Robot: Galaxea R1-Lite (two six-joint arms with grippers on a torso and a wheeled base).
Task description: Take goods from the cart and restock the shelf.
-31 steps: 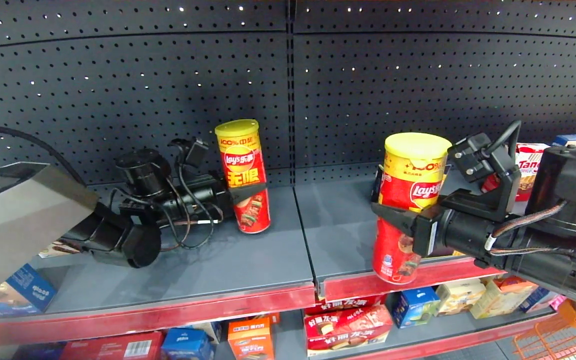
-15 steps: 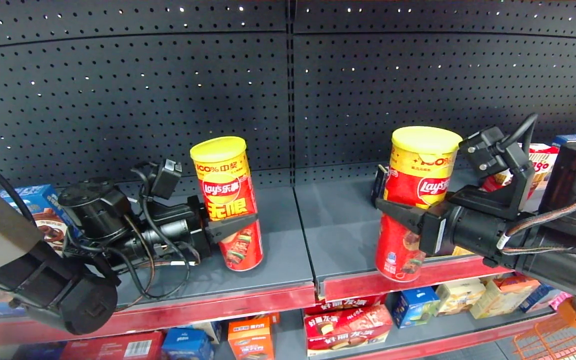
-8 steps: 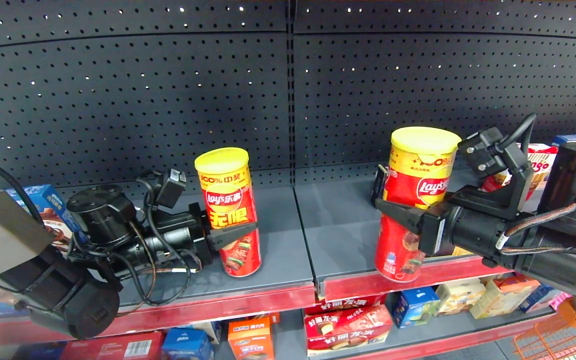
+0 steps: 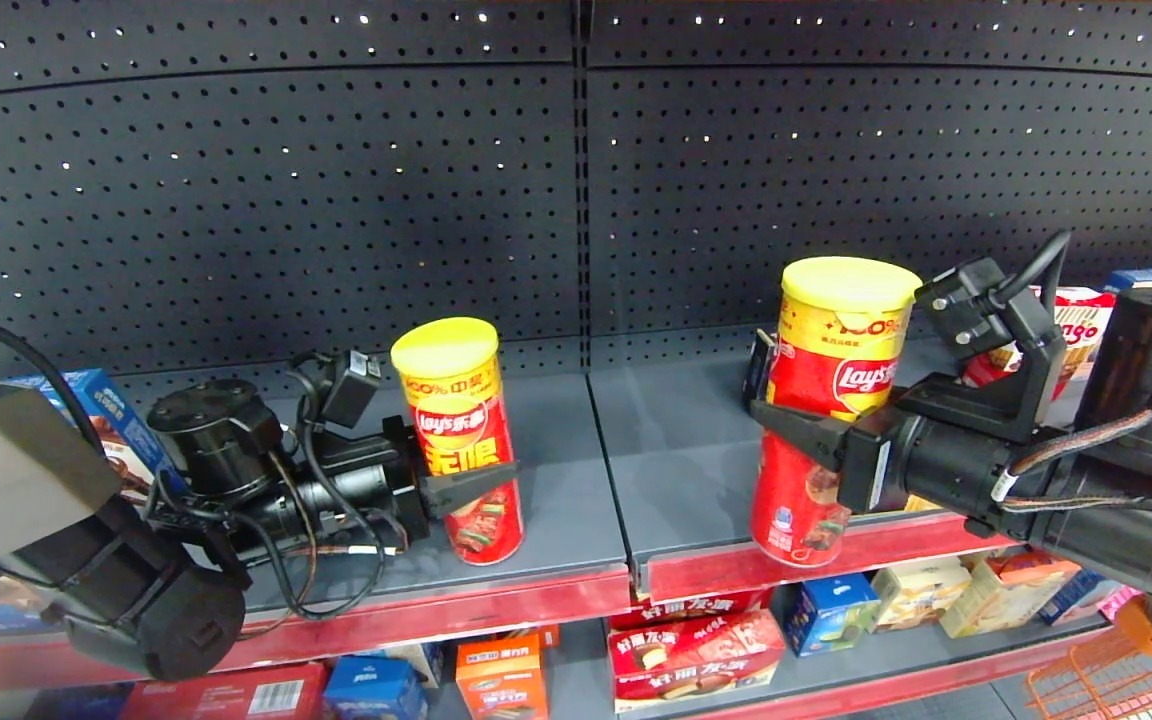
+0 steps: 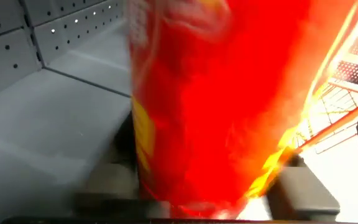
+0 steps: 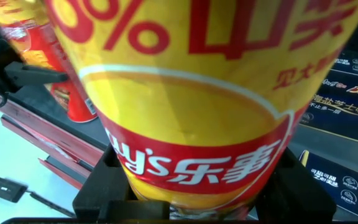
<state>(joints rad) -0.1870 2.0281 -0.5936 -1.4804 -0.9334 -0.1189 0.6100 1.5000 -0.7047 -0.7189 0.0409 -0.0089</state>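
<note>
The shelf, a grey deck with a red front lip under a dark pegboard back, is bare across its wide middle, so most of the restocking looks yet to be done. The orange wire cart shows below the shelf's right end; what it holds cannot be seen.

The right can, red with a yellow lid, is upright and clamped at mid-height by the right claw. It hangs at the front edge of the shelf's right half, its base overlapping the red lip rather than sitting on the deck. In the right wrist view the same can sits gripped between the jaws. I judge it has yet to go inward over the deck and then down.

The left can is over the shelf's left half, close to the front lip and near the seam that splits the deck. It leans slightly. The left claw is opening around its lower middle. Its base is at deck level, but I cannot tell whether it is touching. In the left wrist view it is a red blur.

Only the left can is being released. The left one seems nearer to done: finish letting go, draw back.

A blue box sits at the shelf's left end and a red-and-white box at its right end.
</note>
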